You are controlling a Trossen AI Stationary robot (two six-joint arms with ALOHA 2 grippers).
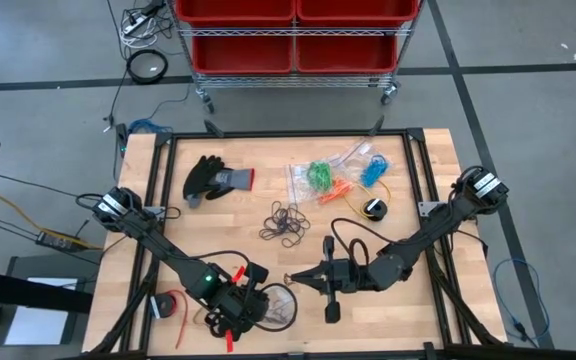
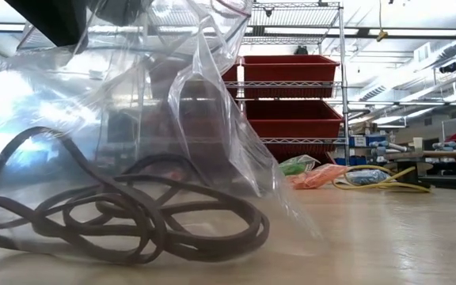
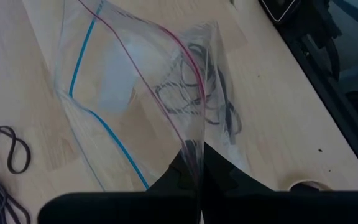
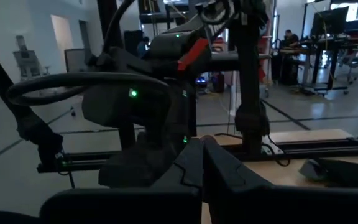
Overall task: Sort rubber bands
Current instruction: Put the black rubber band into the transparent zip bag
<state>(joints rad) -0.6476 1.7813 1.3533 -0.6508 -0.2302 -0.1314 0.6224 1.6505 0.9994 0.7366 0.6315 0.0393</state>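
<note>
1. The left pincer (image 3: 199, 163) is clamped on the rim of a clear zip bag (image 3: 135, 87) at the near left of the surface (image 1: 438, 190). If that thin film slips, the black rubber bands already inside (image 2: 125, 218) could spill out.
2. The right pincer (image 1: 293, 279) is fully closed and seems to hold something small, pointing at the bag's mouth; pushing in blind could crumple the opening.
3. A loose pile of black bands (image 1: 284, 222) waits mid-surface, and the tangled loops may lift in clumps.
4. The coloured bands (image 1: 320, 176) lie farther off in bags, so colours could get mixed.
</note>
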